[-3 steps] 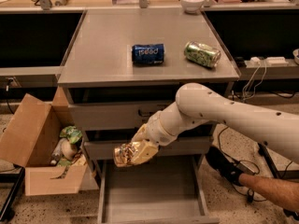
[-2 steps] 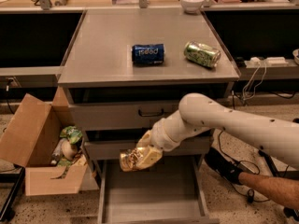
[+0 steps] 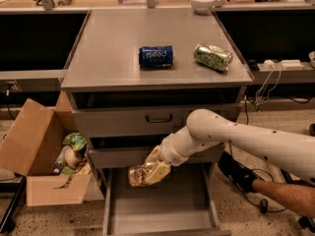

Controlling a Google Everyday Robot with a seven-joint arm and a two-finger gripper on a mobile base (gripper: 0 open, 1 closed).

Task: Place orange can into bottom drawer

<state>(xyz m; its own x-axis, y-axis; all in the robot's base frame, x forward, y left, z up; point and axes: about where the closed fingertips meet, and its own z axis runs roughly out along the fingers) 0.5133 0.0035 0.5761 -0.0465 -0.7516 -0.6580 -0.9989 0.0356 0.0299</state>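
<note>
The orange can (image 3: 139,175) is a shiny gold, wrinkled can. My gripper (image 3: 149,170) is shut on it and holds it lying sideways. It hangs over the back left part of the bottom drawer (image 3: 160,210), a little above the flat grey floor. The bottom drawer is pulled out and open, with thin side walls. My white arm (image 3: 236,139) reaches in from the right, in front of the two upper drawers.
A blue Pepsi can (image 3: 156,56) and a green can (image 3: 212,56) lie on the cabinet top (image 3: 103,48). An open cardboard box (image 3: 37,161) with rubbish stands at the left. A person's shoe and leg (image 3: 261,186) lie on the floor at the right. A white bowl (image 3: 203,2) stands behind.
My gripper has moved down and slightly right with the orange can, from in front of the middle drawer to low over the open bottom drawer.
</note>
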